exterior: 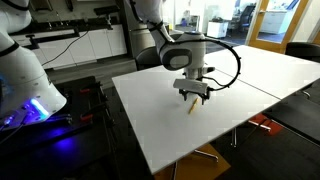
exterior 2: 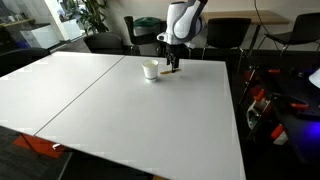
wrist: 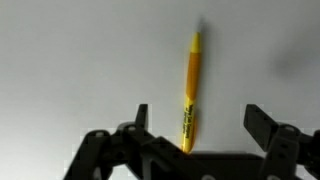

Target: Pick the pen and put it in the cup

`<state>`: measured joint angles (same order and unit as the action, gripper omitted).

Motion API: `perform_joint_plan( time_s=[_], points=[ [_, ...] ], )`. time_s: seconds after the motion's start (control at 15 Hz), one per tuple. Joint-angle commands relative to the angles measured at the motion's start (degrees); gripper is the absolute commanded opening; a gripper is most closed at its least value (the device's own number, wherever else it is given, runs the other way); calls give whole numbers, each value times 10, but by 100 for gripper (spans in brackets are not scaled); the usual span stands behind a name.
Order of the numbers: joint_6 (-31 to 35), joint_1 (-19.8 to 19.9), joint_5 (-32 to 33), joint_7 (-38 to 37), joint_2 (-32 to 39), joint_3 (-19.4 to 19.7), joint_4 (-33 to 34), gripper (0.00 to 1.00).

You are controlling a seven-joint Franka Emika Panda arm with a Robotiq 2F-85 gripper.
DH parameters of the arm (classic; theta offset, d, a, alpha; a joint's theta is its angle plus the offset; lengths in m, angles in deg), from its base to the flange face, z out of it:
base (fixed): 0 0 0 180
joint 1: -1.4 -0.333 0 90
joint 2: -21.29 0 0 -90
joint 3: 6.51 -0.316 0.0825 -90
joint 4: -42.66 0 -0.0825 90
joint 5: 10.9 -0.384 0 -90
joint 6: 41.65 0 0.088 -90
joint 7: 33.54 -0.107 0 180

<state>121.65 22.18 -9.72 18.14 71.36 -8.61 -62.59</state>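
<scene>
No legible text anywhere, dark print on the pen (wrist: 191, 90) too blurred to read

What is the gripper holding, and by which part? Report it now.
Nothing is held. The gripper is open: its jaws stand wide apart on either side of the yellow pen, and neither touches it.
</scene>
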Motion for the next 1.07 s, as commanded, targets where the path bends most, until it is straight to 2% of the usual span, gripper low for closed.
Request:
perform_joint_plan(
  time_s=[0.0,0.07,0.13,0.2,0.27,0.33,0.4,0.6,0.87,0.93,1.0],
  points=[
    [-21,-5,20,-30,15,5,28,88],
    [-22,-5,21,-31,18,5,31,87],
    [-24,-4,21,-30,20,4,34,77],
    [-24,-3,21,-30,21,3,37,74],
    [-26,-2,21,-30,23,3,39,64],
    [-27,-2,21,-30,25,3,42,58],
    [-28,-2,21,-29,26,2,43,45],
    [-31,-3,21,-29,28,2,48,23],
    [-41,-5,21,-30,30,4,53,4],
    [-44,-5,21,-30,31,4,55,7],
    [-50,-6,22,-30,31,6,57,5]
  ],
)
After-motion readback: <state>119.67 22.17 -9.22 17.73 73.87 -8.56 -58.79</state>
